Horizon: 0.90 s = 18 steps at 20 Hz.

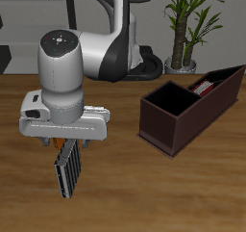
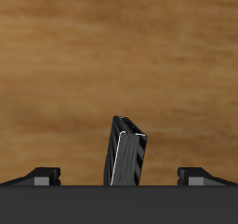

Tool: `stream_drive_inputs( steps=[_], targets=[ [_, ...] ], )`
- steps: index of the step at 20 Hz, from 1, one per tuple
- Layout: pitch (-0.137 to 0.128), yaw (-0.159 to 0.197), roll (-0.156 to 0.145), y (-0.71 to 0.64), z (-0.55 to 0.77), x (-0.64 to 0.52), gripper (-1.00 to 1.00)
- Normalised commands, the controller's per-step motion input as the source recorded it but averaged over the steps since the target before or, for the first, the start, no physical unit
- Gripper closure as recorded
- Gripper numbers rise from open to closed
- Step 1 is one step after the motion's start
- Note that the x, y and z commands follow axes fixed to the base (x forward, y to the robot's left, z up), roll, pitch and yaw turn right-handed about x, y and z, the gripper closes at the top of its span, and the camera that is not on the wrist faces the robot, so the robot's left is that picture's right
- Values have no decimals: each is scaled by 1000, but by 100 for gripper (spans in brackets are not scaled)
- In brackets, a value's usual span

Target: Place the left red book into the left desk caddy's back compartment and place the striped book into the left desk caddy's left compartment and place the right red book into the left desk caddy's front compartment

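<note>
The striped book (image 1: 69,170), slim with grey and dark stripes, lies on the wooden table near its front edge. My gripper (image 1: 72,146) hovers right over it and is open. In the wrist view the striped book (image 2: 127,151) sits midway between the two fingertips (image 2: 42,176), which stand wide apart and clear of it; my gripper (image 2: 121,178) holds nothing. The left desk caddy (image 1: 175,123), a long dark maroon-brown box, stands off to one side. A red book (image 1: 205,86) with pale edges rests in its far end; which red book it is I cannot tell.
A sliver of orange (image 1: 60,141) shows under the gripper's body beside the striped book. A potted plant (image 1: 187,24) stands behind the caddy. The robot's base (image 1: 120,48) is at the back.
</note>
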Motion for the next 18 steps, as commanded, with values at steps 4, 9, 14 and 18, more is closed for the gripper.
stream_drive_inputs(
  steps=[4,9,14,18],
  targets=[
    [6,-20,-1,-72,-152,-2,-100],
    [25,-12,-2,-29,-236,20,-100],
    [42,-5,8,6,-357,53,-100],
    [36,-37,0,-68,-239,24,-100]
  ],
)
